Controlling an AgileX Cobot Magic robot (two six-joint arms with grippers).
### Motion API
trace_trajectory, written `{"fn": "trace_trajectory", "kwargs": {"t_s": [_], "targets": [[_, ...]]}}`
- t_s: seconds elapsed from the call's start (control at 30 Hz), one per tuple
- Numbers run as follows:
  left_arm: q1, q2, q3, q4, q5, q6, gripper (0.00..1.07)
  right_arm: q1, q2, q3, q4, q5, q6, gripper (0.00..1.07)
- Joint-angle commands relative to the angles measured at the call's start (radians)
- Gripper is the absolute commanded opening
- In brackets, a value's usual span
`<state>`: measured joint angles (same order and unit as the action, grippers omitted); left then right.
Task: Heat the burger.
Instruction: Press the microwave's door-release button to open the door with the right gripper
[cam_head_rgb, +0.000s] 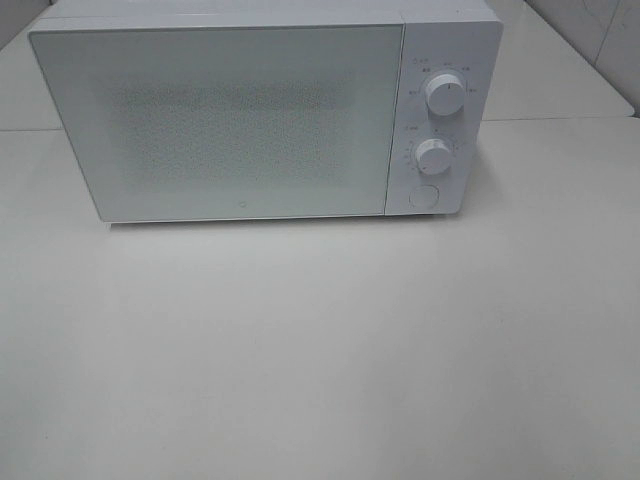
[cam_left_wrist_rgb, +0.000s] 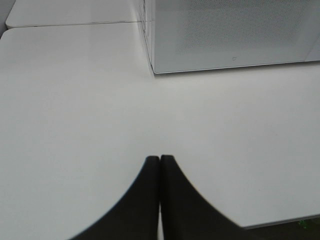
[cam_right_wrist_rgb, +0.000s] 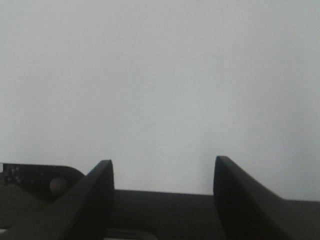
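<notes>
Where the white table (cam_head_rgb: 300, 360) runs back, a white microwave (cam_head_rgb: 265, 115) stands with its door (cam_head_rgb: 215, 125) shut, 2 dials (cam_head_rgb: 443, 93) and 1 round button (cam_head_rgb: 423, 196) at its right. The left gripper (cam_left_wrist_rgb: 159, 158) is pressed closed on nothing; the right gripper (cam_right_wrist_rgb: 163, 160) is about half open and closing. The burger shows in no view.

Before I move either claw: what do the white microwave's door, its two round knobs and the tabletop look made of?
Flat white microwave door: probably smooth glass or glossy plastic, since a fine dotted screen shows through it. Round white upper knob and lower knob: moulded plastic with a satin finish and soft highlights. Off-white tabletop: matte, perhaps laminate, with no grain and little glare.
</notes>
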<state>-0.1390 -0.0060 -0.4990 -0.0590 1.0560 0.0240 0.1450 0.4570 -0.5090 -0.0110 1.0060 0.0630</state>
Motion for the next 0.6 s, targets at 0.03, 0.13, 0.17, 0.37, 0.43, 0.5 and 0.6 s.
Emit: {"fn": "trace_trajectory", "kwargs": {"t_s": [0.03,0.13,0.17,0.37,0.43,0.5,0.6], "targets": [[0.001,-0.007,0.002,-0.002,-0.014,0.0,0.0,-0.004,-0.11,0.005,-0.006,-0.011,-0.027,0.56],[0.001,-0.007,0.002,-0.002,-0.014,0.0,0.0,-0.004,-0.179,0.005,-0.006,-0.011,-0.041,0.56],[0.001,-0.007,0.002,-0.002,-0.014,0.0,0.0,-0.004,-0.179,0.005,-0.006,-0.011,-0.041,0.56],[0.001,-0.007,0.002,-0.002,-0.014,0.0,0.0,-0.004,-0.32,0.005,-0.002,-0.01,-0.05,0.56],[0.001,-0.007,0.002,-0.002,-0.014,0.0,0.0,-0.004,-0.362,0.005,-0.002,-0.01,-0.05,0.56],[0.001,-0.007,0.002,-0.002,-0.014,0.0,0.0,-0.004,-0.405,0.005,-0.002,-0.01,-0.051,0.56],[0.001,-0.007,0.002,-0.002,-0.014,0.0,0.0,-0.004,-0.459,0.005,-0.002,-0.01,-0.053,0.56]]}}
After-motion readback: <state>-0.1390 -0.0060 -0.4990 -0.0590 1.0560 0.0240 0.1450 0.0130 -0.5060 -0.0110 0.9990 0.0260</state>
